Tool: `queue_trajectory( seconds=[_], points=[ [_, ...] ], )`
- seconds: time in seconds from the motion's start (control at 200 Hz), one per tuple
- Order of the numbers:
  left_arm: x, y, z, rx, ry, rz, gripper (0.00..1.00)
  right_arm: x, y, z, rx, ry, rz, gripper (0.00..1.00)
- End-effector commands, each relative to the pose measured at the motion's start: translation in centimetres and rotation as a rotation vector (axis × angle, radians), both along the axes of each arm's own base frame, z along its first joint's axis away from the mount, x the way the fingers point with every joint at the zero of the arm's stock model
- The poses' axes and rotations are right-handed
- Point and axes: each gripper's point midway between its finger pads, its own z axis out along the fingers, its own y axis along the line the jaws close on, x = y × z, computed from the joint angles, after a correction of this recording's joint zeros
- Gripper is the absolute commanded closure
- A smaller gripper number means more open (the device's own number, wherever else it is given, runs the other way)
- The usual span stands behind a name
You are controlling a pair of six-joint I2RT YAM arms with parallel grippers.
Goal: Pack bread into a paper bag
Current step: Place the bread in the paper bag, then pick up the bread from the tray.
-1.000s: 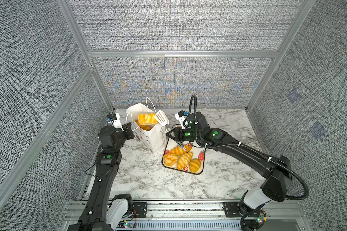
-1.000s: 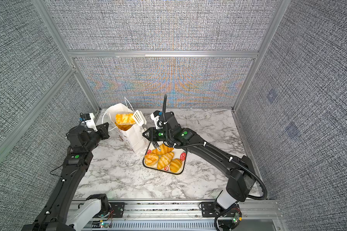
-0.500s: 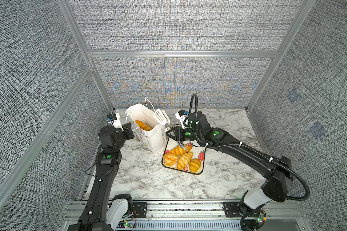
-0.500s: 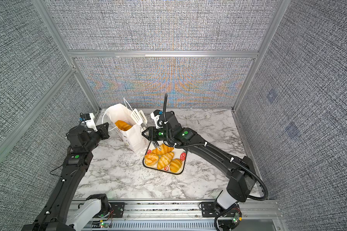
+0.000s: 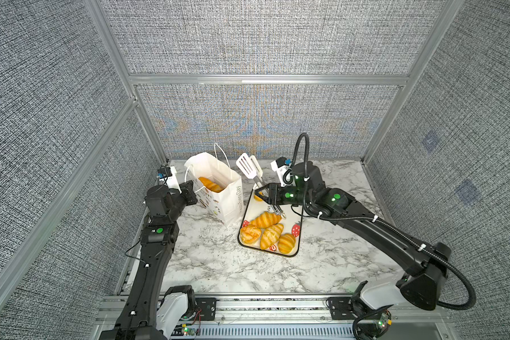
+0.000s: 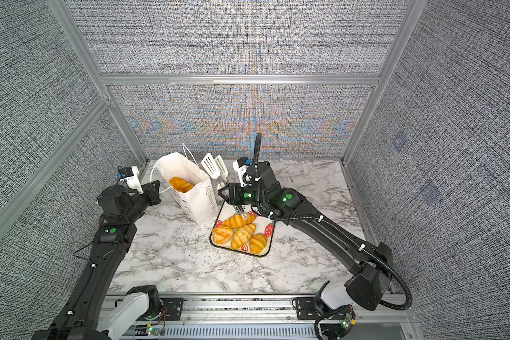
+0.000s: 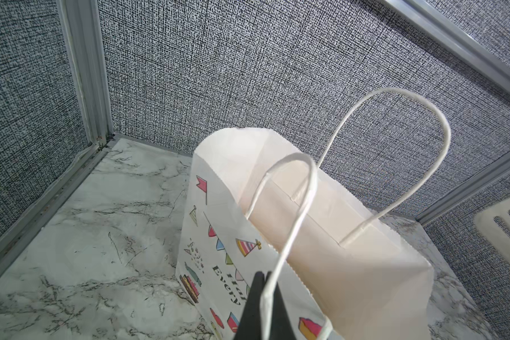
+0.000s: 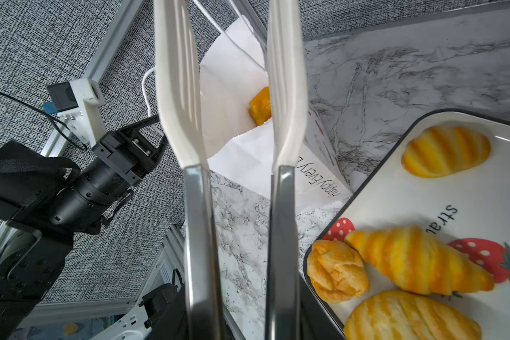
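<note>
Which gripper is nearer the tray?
Right. The right gripper, holding tongs, hangs over the far end of the tray; the left gripper is left of the bag, shut on its handle.

Left tool (image 7: 262, 284) clamped, right tool (image 5: 262, 196) gripping

Both top views sit high over the front edge of the table (image 5: 218, 265), above the arm bases. They angle down toward the back wall from far enough out to frame the whole table, both arms and all three walls, with near-identical framing. Left wrist cam is close in on the paper bag (image 7: 351, 279), facing its open mouth and the back corner, with the tongs (image 7: 501, 229) clipped at the frame edge. Right wrist cam looks out along the tongs at close range, and shares the paper bag, the tray (image 8: 395, 200) and the left arm (image 8: 80, 188) with both top views.
</note>
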Motion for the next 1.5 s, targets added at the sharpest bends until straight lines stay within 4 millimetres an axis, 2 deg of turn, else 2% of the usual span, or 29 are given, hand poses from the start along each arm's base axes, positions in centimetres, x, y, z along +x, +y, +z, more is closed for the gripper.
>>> queue_trajectory(
  seconds=[0.0,0.22,0.465,0.95,1.491],
  points=[
    [0.2,0.1,0.5,0.007,-0.025,0.002,1.00,0.6,-1.6,0.2,-0.011,-0.023,-0.043,0.56],
    [0.1,0.1,0.4,0.008,-0.024,0.002,1.00,2.2,-5.3,-1.4,-0.034,0.012,-0.137,0.53],
    [0.2,0.1,0.4,0.007,-0.023,0.003,1.00,3.7,-7.2,-4.4,-0.081,0.073,-0.196,0.51],
    [0.2,0.1,0.3,0.007,-0.019,0.002,1.00,5.9,-8.3,-10.4,-0.190,0.182,-0.246,0.48],
    [0.3,0.1,0.0,0.006,-0.013,0.003,1.00,7.6,-8.6,-15.0,-0.329,0.241,-0.270,0.45]
  ],
)
